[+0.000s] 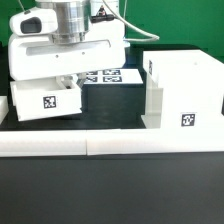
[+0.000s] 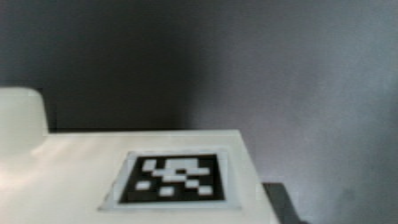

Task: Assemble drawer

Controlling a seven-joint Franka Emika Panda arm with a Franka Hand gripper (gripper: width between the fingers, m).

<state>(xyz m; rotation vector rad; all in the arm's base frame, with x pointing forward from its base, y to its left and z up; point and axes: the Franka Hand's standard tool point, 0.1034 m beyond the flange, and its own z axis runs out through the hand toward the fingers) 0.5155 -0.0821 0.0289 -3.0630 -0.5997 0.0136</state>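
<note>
A small white drawer tray (image 1: 45,100) with a black-and-white tag sits tilted at the exterior view's left, just behind the front bars. My gripper (image 1: 64,82) comes down onto its upper edge and looks shut on it. In the wrist view the tray's tagged face (image 2: 175,178) fills the lower part of the picture, and one dark fingertip (image 2: 285,205) shows beside its edge. The tall boxy drawer shell (image 1: 185,90), also tagged, stands upright at the exterior view's right, apart from the tray.
Long low white bars (image 1: 110,143) run across the front of the black table. The marker board (image 1: 108,74) lies flat behind the tray, between it and the shell. A green wall stands at the back.
</note>
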